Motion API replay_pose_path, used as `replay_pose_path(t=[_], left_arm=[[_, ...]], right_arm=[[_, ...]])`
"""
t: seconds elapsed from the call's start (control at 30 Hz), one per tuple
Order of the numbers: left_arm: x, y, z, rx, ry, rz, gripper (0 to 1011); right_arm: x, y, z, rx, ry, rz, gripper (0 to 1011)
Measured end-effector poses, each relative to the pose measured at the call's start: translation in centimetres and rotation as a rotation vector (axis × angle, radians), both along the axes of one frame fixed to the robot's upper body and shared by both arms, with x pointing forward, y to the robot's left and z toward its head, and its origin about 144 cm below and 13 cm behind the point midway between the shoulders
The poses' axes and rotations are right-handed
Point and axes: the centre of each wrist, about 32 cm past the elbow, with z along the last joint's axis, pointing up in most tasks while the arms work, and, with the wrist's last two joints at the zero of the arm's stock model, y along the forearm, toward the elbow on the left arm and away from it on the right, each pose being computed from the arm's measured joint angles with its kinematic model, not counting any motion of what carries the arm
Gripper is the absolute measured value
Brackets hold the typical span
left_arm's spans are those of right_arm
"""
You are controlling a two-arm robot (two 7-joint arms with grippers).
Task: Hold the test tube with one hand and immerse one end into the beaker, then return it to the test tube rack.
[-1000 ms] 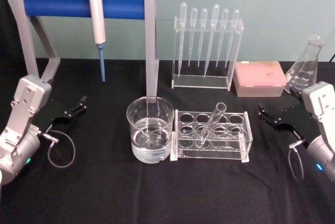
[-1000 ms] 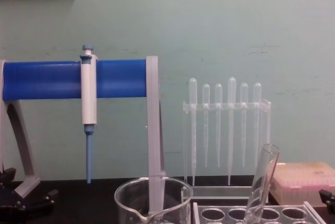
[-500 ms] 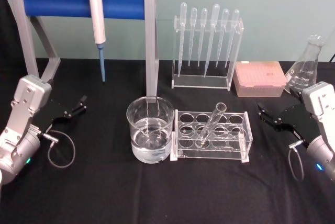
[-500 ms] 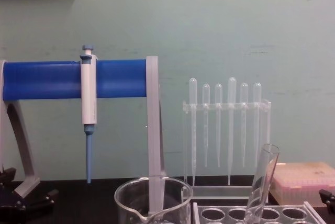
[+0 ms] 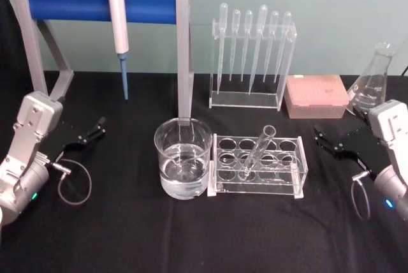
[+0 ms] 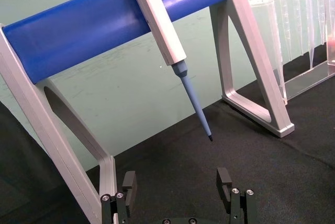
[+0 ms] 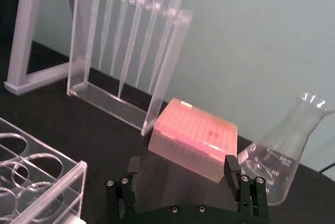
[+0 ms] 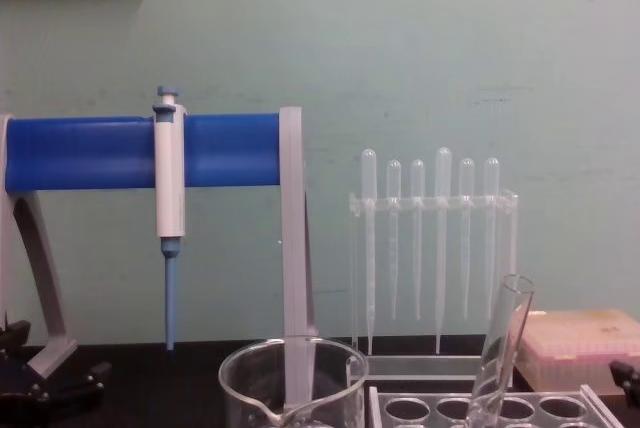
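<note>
Hardly anything has moved: the right arm's silver wrist has stayed where it was, and the glassware sits as it did. The long clear glass test tube (image 5: 260,150) leans in one hole of the clear acrylic test tube rack (image 5: 299,172). Its open rim is tipped toward one o'clock and stands well above the rack top. At nine o'clock of the rack, just beside it, stands the wide clear glass beaker (image 5: 159,153) with water in its lower part. Both rest on the black-clothed counter (image 5: 191,235).

The black two-jawed right gripper (image 5: 324,140) hovers at three o'clock of the rack, near it but apart. It is empty, and the right wrist view shows its jaws spread wide. The black left gripper (image 5: 95,129) is parked at nine o'clock of the beaker, well apart, jaws likewise parted and holding nothing.

By my reading the task has barely begun, and the step in hand is the approach to the tube. The next move calls for the right gripper to travel toward nine o'clock and set its jaws either side of the tube's upper part, allowing for the lean. It should then close gently on the glass and lift along the tilt so the tube clears the hole without levering the rack.
</note>
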Motion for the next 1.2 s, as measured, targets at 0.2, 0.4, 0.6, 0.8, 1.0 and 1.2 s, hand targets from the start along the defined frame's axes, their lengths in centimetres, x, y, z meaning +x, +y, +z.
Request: replay_pose_path(t=[0.2,0.4,0.6,0.8,1.0,1.2], left_arm=[[0.0,0.0,0.0,0.0,0.0,0.0,1000],[0.0,0.0,0.0,0.0,0.0,0.0,1000],[0.0,0.0,0.0,0.0,0.0,0.0,1000],[0.0,0.0,0.0,0.0,0.0,0.0,1000],[0.0,0.0,0.0,0.0,0.0,0.0,1000],[0.0,0.0,0.0,0.0,0.0,0.0,1000]], right_arm=[[-0.7,-0.1,1.9,0.038,-0.055,0.056,1002],[-2.3,-0.9,4.3,0.102,-0.075,0.124,1002],[-4.0,-3.0,5.8,0.158,-0.008,0.26,1002],[-5.0,-4.8,5.9,0.197,0.099,0.436,1002],[-4.8,-5.5,5.3,0.216,0.186,0.607,1002],[-3.9,-4.8,5.1,0.226,0.202,0.709,1002]])
